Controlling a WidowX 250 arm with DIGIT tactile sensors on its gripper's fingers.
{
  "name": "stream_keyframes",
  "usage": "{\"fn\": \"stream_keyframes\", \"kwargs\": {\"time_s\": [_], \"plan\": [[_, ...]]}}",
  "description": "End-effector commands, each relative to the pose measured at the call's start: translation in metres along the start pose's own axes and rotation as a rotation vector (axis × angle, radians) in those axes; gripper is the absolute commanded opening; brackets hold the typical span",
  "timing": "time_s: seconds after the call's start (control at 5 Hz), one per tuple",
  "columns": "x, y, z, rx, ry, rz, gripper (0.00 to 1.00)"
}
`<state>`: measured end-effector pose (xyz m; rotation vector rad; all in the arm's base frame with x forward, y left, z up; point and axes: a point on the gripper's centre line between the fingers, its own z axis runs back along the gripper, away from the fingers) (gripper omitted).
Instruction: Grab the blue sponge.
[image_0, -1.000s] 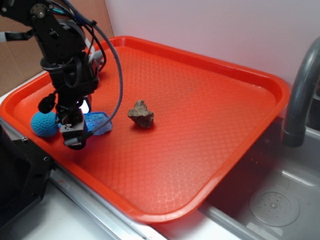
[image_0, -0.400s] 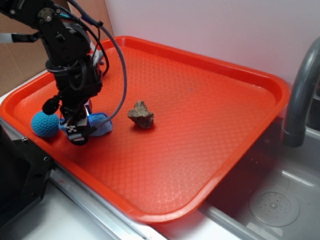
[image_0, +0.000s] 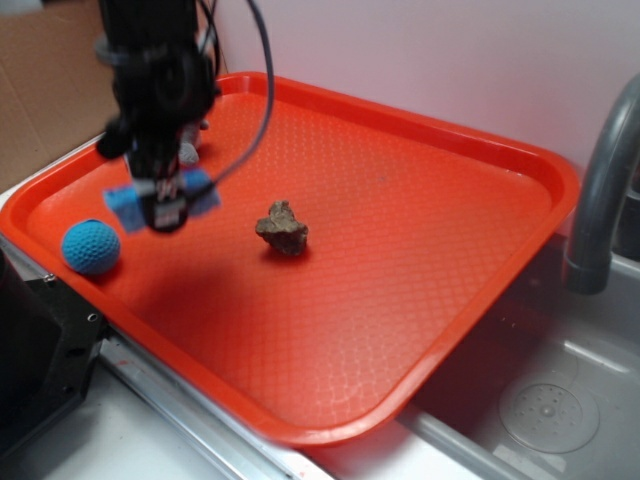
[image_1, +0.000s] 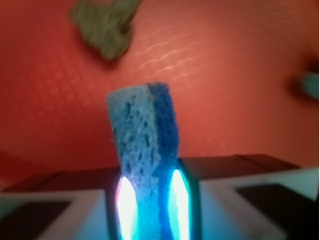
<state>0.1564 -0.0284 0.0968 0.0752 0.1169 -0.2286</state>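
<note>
The blue sponge (image_0: 128, 199) hangs above the left part of the orange tray (image_0: 420, 220), clamped in my gripper (image_0: 163, 205). Its two light-blue ends stick out on either side of the black fingers. In the wrist view the sponge (image_1: 142, 135) stands upright between my gripper (image_1: 150, 200), whose jaws are shut on it, squeezing its lower part. The tray floor lies well below it.
A teal-blue textured ball (image_0: 91, 247) rests on the tray's left edge, below and left of the gripper. A brown rock-like lump (image_0: 283, 229) lies mid-tray, seen as the lump (image_1: 102, 27) in the wrist view. A grey faucet (image_0: 600, 190) and sink (image_0: 540, 400) are at right.
My gripper closed on the sponge on the tray beside the ball, then rose with it. The sponge is off the tray now; ball and lump stayed put.
</note>
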Motion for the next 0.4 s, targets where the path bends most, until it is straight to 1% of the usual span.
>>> {"fn": "stream_keyframes", "kwargs": {"time_s": [0.0,0.2], "plan": [[0.013,0.012,0.089,0.031,0.021,0.419,0.00],[0.009,0.013,0.107,0.020,-0.023,0.484,0.00]]}}
